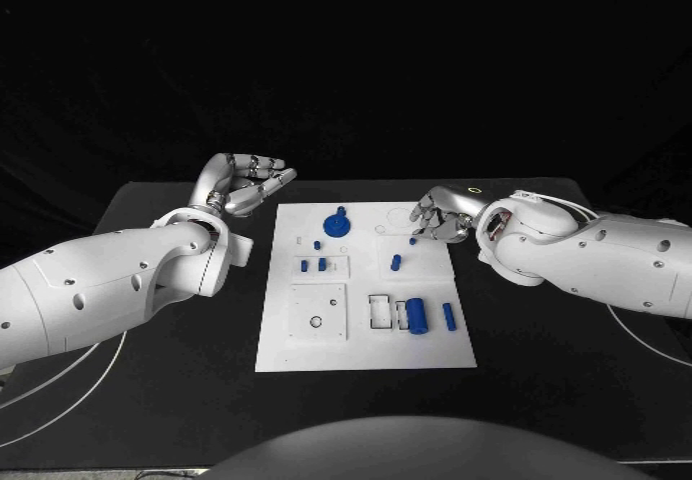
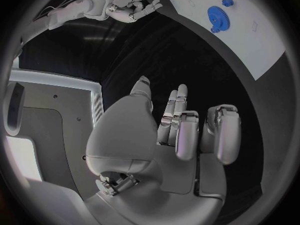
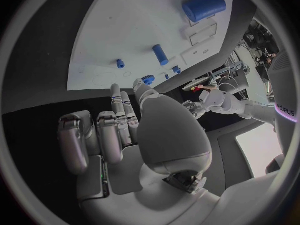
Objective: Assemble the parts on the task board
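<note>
Beside the task board (image 1: 289,355), both hands hover, holding nothing.

The desk (image 1: 173,400) was black and matte, with a straight far edge. Behind it hung a black cloth backdrop (image 1: 346,80), creased in soft folds and dark right across the top of the head view. Two thin white cables (image 1: 58,385) lay in curves on the desk near its near left corner, and another white cable (image 1: 642,345) curved over the desk at the right side. The light fell evenly from above.
</note>
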